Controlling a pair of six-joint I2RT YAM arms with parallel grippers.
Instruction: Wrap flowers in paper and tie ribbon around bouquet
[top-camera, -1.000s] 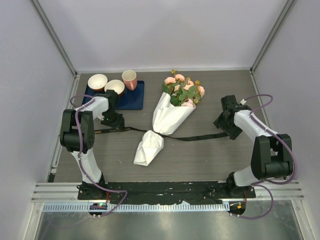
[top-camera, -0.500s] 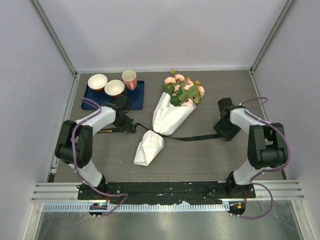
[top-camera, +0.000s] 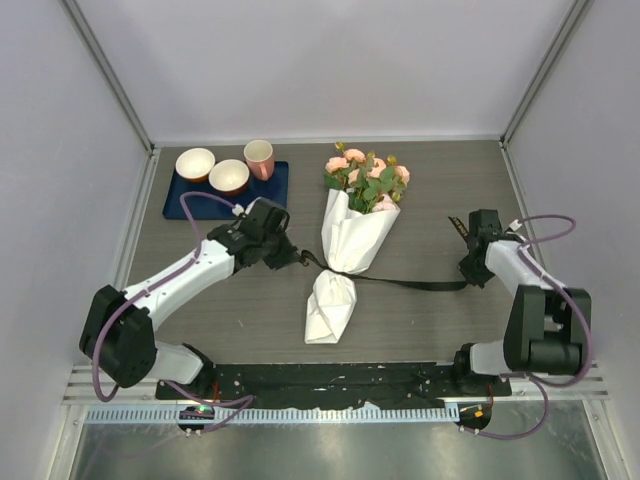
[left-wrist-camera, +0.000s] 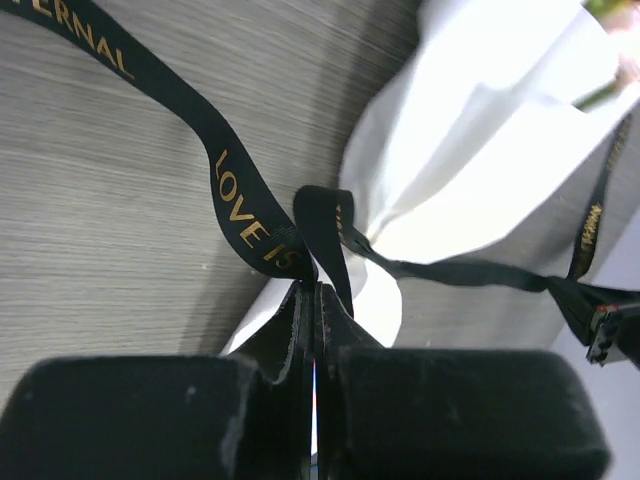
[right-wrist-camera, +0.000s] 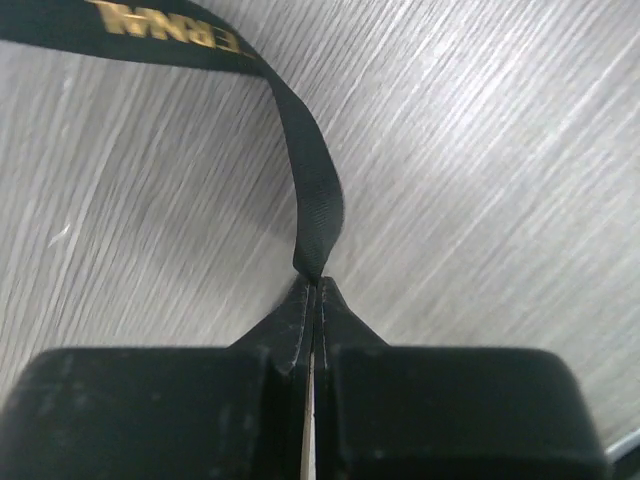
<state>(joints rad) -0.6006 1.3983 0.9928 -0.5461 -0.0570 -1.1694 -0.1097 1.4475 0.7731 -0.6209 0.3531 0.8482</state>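
The left hand (left-wrist-camera: 315, 292) and right hand (right-wrist-camera: 313, 286) each clamp the ribbon (top-camera: 415, 284) — looped round the bouquet (top-camera: 352, 235) at its waist.

The bouquet (top-camera: 350, 240) lies near the middle of the table (top-camera: 430, 330), with the flowers (top-camera: 365, 172) at the far end and the tail of the paper (top-camera: 330, 310) pointing to the near edge. The ribbon (top-camera: 420, 284) crosses the paper at its narrow waist (there it goes around the paper, as the left wrist view shows) and runs out to both sides. Its left part passes between the fingers of the left gripper (top-camera: 287, 255), just left of the waist. Its right part passes through the right gripper (top-camera: 468, 275), well apart to the right. Behind the left gripper, at the far left, lies a mat (top-camera: 275, 185). On it stand two bowls (top-camera: 195, 163) side by side and, right of them, a cup (top-camera: 259, 157).
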